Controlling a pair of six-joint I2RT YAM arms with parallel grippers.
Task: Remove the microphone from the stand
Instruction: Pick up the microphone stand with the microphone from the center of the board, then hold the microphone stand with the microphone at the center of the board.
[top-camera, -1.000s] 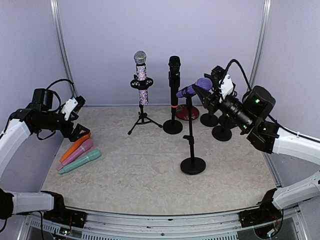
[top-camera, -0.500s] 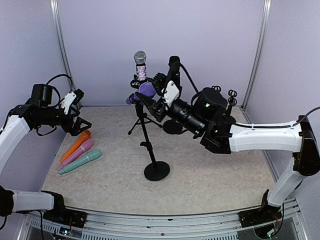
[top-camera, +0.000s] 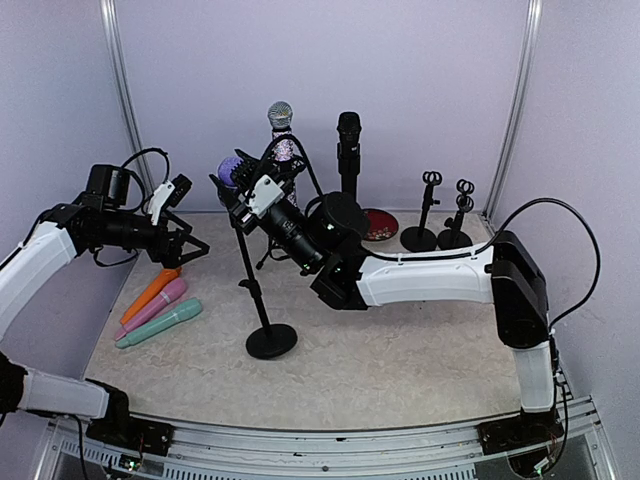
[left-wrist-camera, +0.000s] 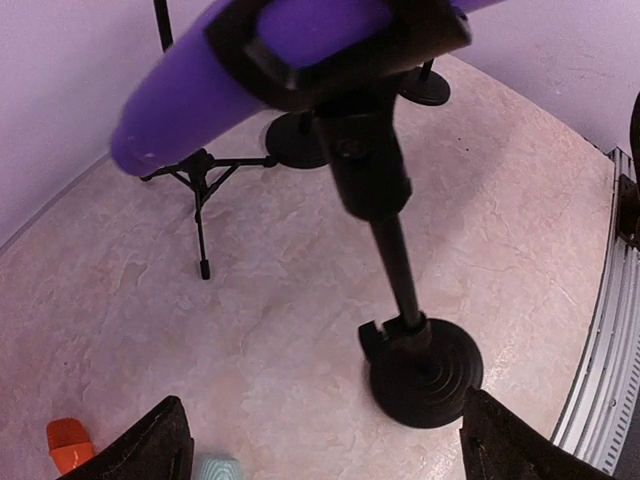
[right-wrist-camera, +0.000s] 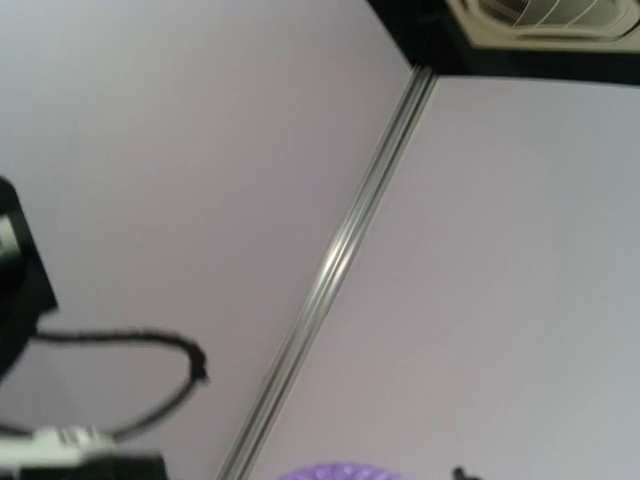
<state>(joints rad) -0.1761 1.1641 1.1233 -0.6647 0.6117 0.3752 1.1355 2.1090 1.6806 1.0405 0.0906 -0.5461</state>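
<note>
My right gripper (top-camera: 240, 192) clamps the purple microphone (top-camera: 231, 170); my open left gripper (top-camera: 190, 236), at its nine o'clock, should pinch the stand (top-camera: 252, 290) squarely.

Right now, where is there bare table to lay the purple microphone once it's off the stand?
Widest bare patch: near right of the table, between the round stand base, the right arm and the three empty stands at the back. A narrower strip lies in front of the teal microphone. The left edge and the back row are crowded.
</note>
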